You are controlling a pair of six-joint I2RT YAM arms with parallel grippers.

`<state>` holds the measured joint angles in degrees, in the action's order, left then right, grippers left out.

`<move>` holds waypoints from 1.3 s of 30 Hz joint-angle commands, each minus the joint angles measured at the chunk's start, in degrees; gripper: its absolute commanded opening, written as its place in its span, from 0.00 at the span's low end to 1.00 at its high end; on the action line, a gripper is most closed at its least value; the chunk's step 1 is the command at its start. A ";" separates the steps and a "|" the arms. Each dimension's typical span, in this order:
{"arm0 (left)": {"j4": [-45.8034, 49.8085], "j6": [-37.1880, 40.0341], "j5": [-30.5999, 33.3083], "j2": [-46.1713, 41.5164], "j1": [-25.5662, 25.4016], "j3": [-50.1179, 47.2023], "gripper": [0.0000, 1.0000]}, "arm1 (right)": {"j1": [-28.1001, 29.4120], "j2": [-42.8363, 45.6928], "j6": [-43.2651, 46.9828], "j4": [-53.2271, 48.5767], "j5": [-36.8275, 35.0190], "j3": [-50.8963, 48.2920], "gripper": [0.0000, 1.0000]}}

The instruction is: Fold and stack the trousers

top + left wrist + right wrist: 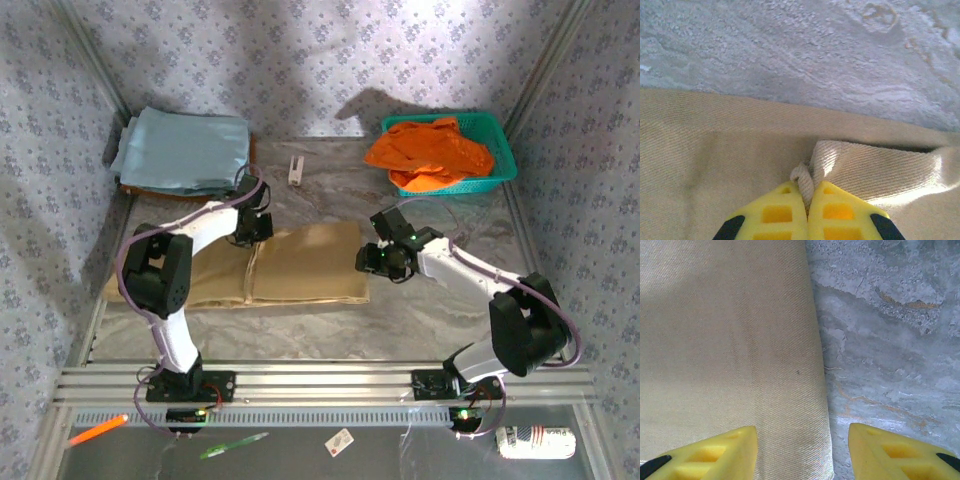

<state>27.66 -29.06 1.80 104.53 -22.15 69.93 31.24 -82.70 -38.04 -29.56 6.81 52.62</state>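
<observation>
The trousers [300, 265] lie folded mid-frame on your table [420, 320]. Your left gripper [807, 194] is clenched on a fold of them, and your right gripper [801, 432] is spread open astride their edge. The print on the packet [535, 442] at lower right is too small to read.

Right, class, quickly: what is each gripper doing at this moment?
Left gripper: closed, pinching a fold of the trousers.
Right gripper: open, holding nothing, over the trousers' edge.

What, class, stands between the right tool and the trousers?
Nothing visible does. The right tool is open, astride the edge of the trousers, with only bare cloth and table beneath it. The left tool is shut on a pinch of the cloth.
</observation>
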 commanded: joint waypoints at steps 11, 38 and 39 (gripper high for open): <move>0.80 5.03 10.06 -9.90 -3.25 0.15 0.00 | -1.08 -0.52 1.04 0.72 1.17 -0.92 0.52; 3.30 1.57 12.95 -8.64 0.35 -2.31 0.86 | -3.76 -3.93 4.94 4.11 8.67 -1.02 0.62; 4.07 0.77 13.35 -10.78 0.51 -3.18 0.86 | -4.39 -5.12 5.18 5.33 10.51 -0.80 0.62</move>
<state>28.32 -25.61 12.75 101.06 -22.00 67.94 28.34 -85.14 -35.33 -26.79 12.05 52.21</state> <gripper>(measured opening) 0.858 0.617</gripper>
